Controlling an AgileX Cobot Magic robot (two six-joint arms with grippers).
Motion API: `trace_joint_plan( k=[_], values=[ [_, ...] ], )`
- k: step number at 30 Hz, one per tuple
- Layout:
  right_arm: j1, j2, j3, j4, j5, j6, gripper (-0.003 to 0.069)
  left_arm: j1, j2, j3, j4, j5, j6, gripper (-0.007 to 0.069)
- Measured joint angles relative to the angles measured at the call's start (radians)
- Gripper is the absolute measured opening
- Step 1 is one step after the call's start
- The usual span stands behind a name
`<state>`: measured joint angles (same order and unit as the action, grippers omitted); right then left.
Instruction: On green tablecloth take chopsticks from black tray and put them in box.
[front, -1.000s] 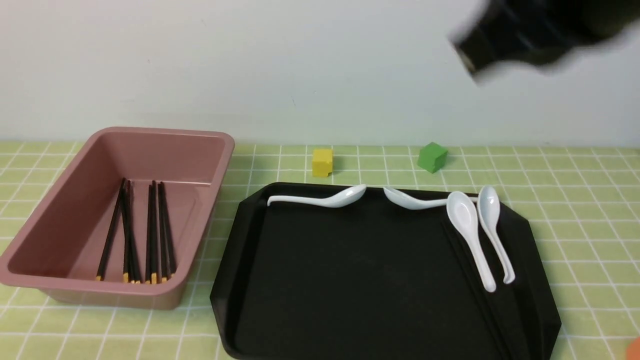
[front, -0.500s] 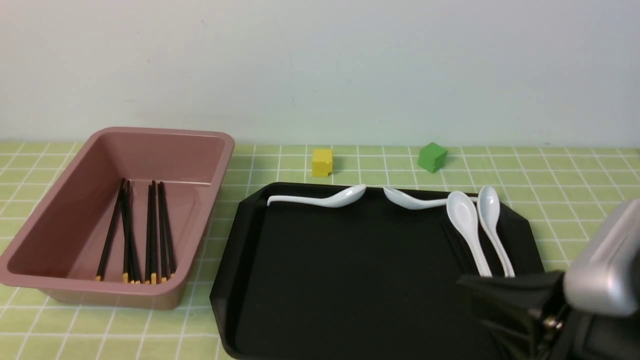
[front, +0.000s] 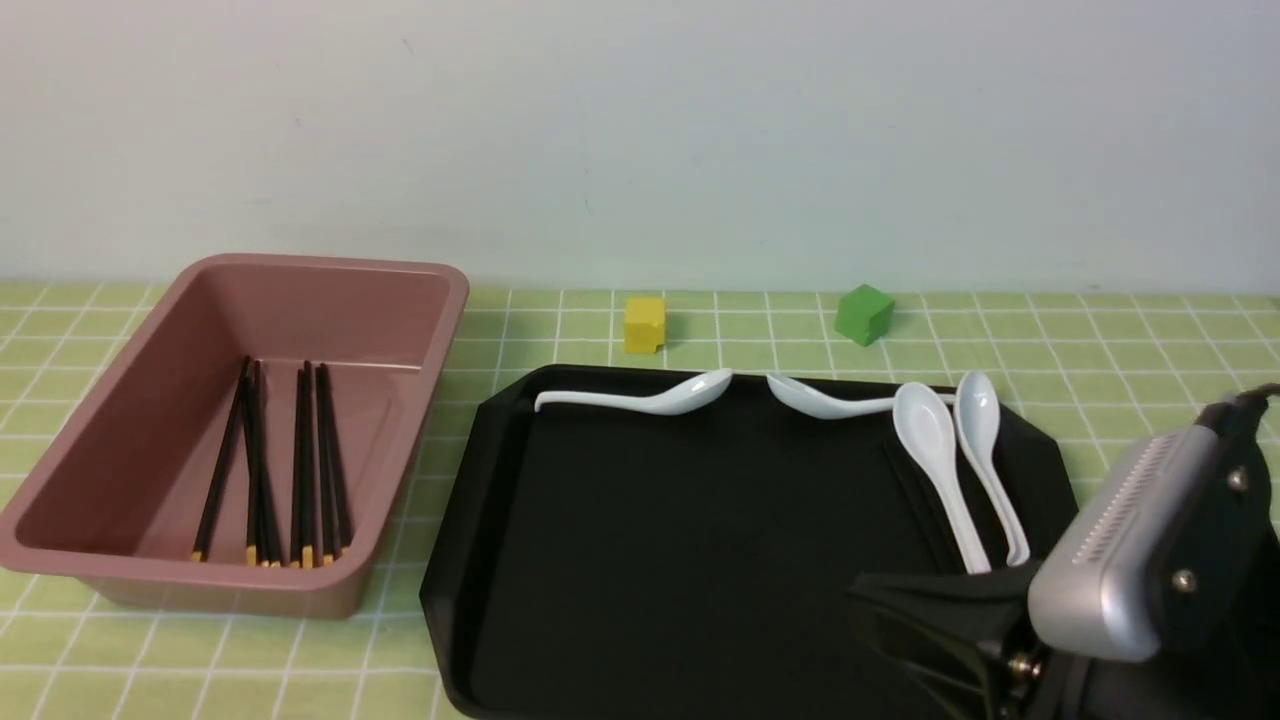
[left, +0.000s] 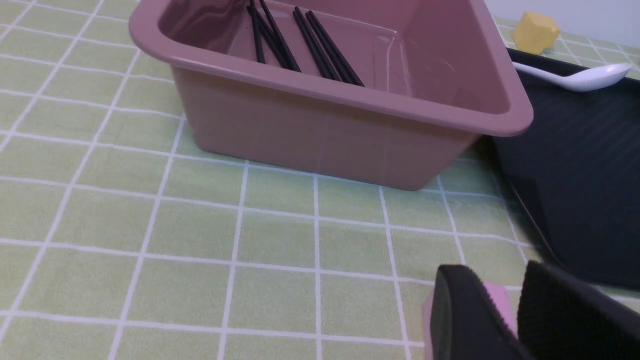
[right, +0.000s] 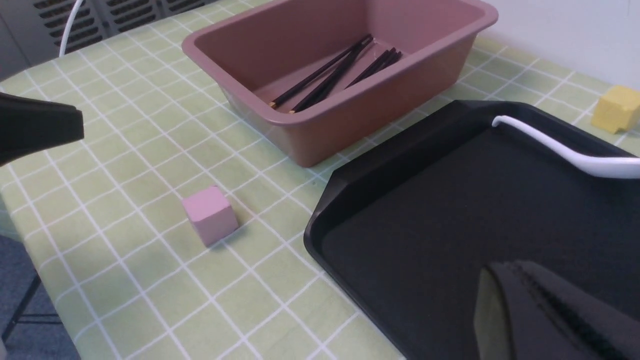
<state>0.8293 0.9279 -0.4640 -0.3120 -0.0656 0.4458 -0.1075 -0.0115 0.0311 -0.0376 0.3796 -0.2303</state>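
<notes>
ok so the chopsticks (front: 303, 460) are in the pink box (front: 330, 310), which sits on the green tablecloth (front: 1150, 400) just left of the black tray (front: 700, 540); they're lying flat along the bottom in a loose bunch, gold ends at the near wall, black ends pointing away from the robot.

On the tray there are four white spoons (front: 940, 470); two lie along its far rim, the other two sit side by side at its far right corner with the handles running toward the near edge. There are some faint straight lines on the tray just left of that pair; too dark for me to tell what they are.

Right gripper (front: 875, 608) is high over the tray's near right corner, tip pointing left across the tray; it covers just the tip of one handle of that spoon pair. In the right wrist view the fingers are pressed together with only a seam between them, nothing pinched; it's not touching the tray.

Left gripper (left: 507, 295) hangs above the cloth off the tray's near left corner; fingers are partly open, with a gap between the rounded tips, and it isn't holding anything. A small pink cube (right: 210, 215) sits on the cloth near that same corner, apart from the tray; it shows up behind the left fingers in the left wrist view.

Just past the tray's far edge, on the cloth: a yellow cube (front: 645, 325) and a green cube (front: 863, 314), green one further right.
</notes>
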Motion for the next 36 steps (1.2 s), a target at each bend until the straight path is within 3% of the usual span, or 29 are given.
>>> trace_joint_plan(
  k=[11,14,18,19,20,21,22,25,28,32,34,36],
  values=[
    [0.0,0.001,0.0,0.001,0.001,0.002,0.0005,0.0,0.0,0.0,0.0,0.0,0.0,0.0203],
    [0.0,0.001,0.0,0.067,0.001,-0.029,0.0009,0.0,0.0,0.0,0.0,0.0,0.0,0.0208],
    [-0.006,-0.014,0.009,0.244,0.002,-0.253,0.0012,0.0,0.0,0.0,0.0,0.0,0.0,0.0211],
    [-0.023,-0.043,0.025,0.361,0.003,-0.414,0.0012,0.0,0.0,0.0,0.0,0.0,0.0,0.0213],
    [-0.026,-0.053,0.027,0.376,0.003,-0.433,0.0012,0.0,0.0,0.0,0.0,0.0,0.0,0.0213],
    [-0.062,-0.101,0.054,0.509,0.003,-0.58,0.0015,0.0,0.0,0.0,0.0,0.0,0.0,0.0216],
    [-0.062,-0.108,0.054,0.509,0.003,-0.593,0.0015,0.0,0.0,0.0,0.0,0.0,0.0,0.0216],
    [-0.156,-0.243,0.129,0.632,0.004,-0.694,0.002,0.0,0.0,0.0,0.0,0.0,0.0,0.0218],
    [-0.291,-0.425,0.229,0.62,0.032,-0.696,0.0024,0.0,0.0,0.0,0.0,0.0,0.0,0.022],
    [-0.53,-0.656,0.341,0.503,0.148,-0.587,0.003,0.0,0.0,0.0,0.0,0.0,0.0,0.0221],
    [-0.58,-0.716,0.36,0.471,0.189,-0.541,0.0032,0.0,0.0,0.0,0.0,0.0,0.0,0.0221],
    [-0.692,-0.82,0.401,0.415,0.271,-0.446,0.0036,0.0,0.0,0.0,0.0,0.0,0.0,0.0221]
  ],
)
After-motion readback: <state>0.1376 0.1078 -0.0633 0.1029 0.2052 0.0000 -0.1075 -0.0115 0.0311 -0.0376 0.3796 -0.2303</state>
